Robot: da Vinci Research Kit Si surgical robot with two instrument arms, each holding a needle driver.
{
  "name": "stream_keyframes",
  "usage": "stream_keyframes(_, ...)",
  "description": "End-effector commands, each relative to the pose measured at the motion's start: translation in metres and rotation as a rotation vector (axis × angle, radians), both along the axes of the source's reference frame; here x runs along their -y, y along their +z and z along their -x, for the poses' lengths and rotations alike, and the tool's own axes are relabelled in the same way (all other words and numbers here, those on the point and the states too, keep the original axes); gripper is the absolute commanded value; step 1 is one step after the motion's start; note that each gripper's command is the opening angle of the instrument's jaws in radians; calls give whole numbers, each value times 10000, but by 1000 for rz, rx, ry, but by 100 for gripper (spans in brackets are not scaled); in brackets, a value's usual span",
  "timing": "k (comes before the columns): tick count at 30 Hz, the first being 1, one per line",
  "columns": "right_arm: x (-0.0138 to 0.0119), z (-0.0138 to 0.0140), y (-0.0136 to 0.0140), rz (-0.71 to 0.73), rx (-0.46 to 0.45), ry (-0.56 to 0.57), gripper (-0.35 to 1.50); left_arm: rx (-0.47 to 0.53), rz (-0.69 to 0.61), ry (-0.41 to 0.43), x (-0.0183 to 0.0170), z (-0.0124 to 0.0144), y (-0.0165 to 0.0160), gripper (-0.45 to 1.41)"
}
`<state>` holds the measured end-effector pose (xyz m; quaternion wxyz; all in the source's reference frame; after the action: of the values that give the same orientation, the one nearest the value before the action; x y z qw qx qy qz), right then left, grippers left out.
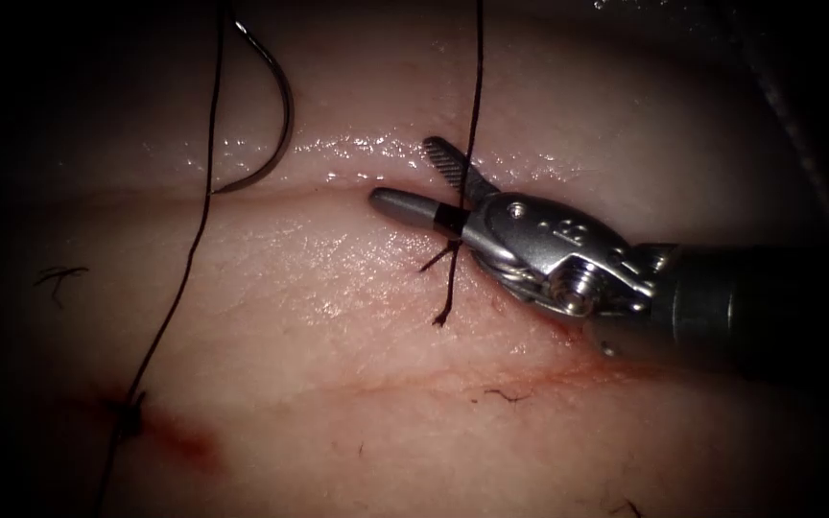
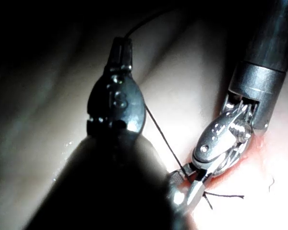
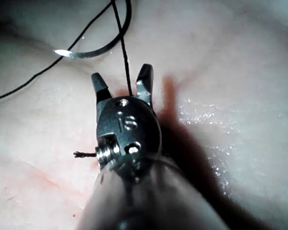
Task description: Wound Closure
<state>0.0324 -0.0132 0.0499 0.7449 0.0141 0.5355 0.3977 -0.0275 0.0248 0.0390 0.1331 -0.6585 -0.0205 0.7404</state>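
Glossy wet tissue [image 1: 338, 288], polished metal right tool [image 1: 434, 177], matt dark thread [image 1: 477, 86]

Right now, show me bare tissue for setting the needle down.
Free: tissue between the left strand and the right end effector, below the needle, which lies loose, unheld. Crowded: the stitch, where the open right end effector straddles the taut strand the left end effector holds.

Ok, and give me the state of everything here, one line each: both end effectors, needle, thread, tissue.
Right end effector: jaws open, astride the thread, holding nothing.
Left end effector: jaws shut on the thread.
Needle: lying free on the tissue, held by neither end effector.
Thread: taut, running between the open right jaws.
Tissue: stitched at left, red fluid beside the stitch.
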Motion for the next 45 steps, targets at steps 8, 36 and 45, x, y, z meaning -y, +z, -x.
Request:
stream_keyframes(8, -3, -13, 5, 10, -8, -13, 104, 5, 4, 5, 0, 6, 2, -45)
stream_keyframes(36, -5, -11, 15, 17, 9, -14, -35, 15, 6, 16, 11, 11, -15, -45)
stream_keyframes(45, -7, -10, 16, 9, 51, 11, -35, 18, 6, 20, 13, 12, -17, -45)
